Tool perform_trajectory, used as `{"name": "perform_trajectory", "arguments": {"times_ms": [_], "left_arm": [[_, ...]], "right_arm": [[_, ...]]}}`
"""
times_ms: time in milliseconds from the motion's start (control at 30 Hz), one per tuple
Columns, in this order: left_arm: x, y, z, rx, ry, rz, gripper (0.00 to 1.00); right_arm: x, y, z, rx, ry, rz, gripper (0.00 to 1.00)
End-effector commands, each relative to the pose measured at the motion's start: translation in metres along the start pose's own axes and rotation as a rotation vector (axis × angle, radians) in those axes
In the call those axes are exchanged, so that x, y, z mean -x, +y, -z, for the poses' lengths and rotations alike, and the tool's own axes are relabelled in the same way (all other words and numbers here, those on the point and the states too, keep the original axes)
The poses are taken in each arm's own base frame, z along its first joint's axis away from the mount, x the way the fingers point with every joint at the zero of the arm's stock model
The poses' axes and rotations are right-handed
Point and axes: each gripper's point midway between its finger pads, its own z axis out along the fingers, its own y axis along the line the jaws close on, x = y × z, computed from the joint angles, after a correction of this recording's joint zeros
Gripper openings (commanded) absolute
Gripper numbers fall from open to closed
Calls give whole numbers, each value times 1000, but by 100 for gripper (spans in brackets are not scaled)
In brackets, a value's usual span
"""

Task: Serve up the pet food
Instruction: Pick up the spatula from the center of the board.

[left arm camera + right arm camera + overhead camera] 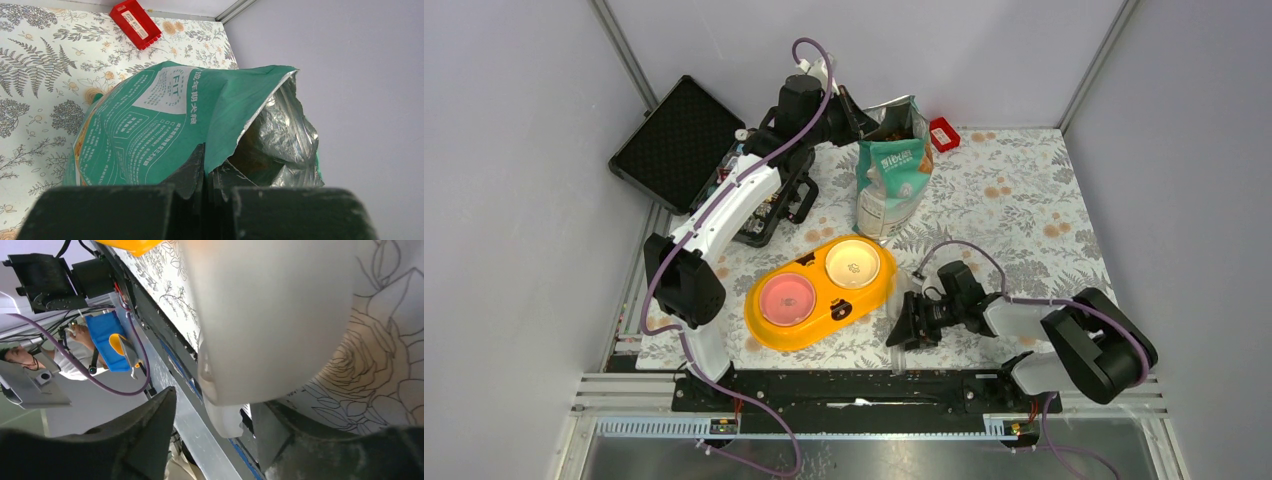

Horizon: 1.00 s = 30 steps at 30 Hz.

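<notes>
Left gripper (206, 170) pinches pouch (150, 120) rim, arm outstretched

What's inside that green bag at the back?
The green bag's open mouth shows crinkled silver lining with a brownish patch deeper down. Whether that is pet food is unclear: the bag wall and the left gripper pinching its rim cover the rest.

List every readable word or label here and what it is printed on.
"FIT": round emblem on the teal-and-white foil stand-up pouch.
"成年期犬粮": vertical, beside that emblem.
Pouch's fine print: too small to read.
White label on the small red plastic box: blurred.
</notes>
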Motion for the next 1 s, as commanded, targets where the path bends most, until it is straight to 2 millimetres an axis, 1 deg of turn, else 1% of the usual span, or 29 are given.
{"name": "perform_trajectory", "arguments": {"times_ms": [0,33,133,233,300,333,367,400,433,467,500,567,700,800,867,967], "left_arm": [[38,-58,44,-125,-102,-56,0],[38,-58,44,-124,-102,-56,0],[37,-59,43,-131,-99,-52,0],[37,-59,42,-136,-95,-44,0],[37,-60,42,-138,-96,-45,0],[37,-60,42,-138,-97,-46,0],[37,-59,42,-137,-98,-46,0],[37,-60,41,-142,-99,-47,0],[36,-61,40,-146,-95,-50,0],[37,-62,39,-146,-90,-56,0],[40,-65,39,-149,-92,-68,0],[43,-66,40,-146,-98,-76,0],[43,-67,39,-148,-97,-71,0],[40,-67,36,-157,-84,-58,0],[39,-67,35,-158,-82,-56,0],[39,-67,35,-158,-82,-53,0]], "right_arm": [[-2,-8,2,-50,5,6,68],[0,-16,4,-107,-10,8,71],[4,-31,15,-241,-54,16,75],[8,-35,26,-302,-105,20,77],[10,-38,38,-374,-140,21,80],[18,-36,49,-423,-185,35,81],[20,-36,59,-462,-208,39,85],[22,-35,68,-500,-233,41,89],[24,-33,77,-531,-260,45,97],[25,-31,84,-552,-279,48,99],[25,-28,89,-553,-285,52,100],[27,-20,91,-544,-302,67,100],[25,-16,102,-629,-319,87,100],[31,1,123,-740,-393,172,100],[35,15,131,-768,-422,197,100],[35,19,131,-800,-473,201,100]]}}
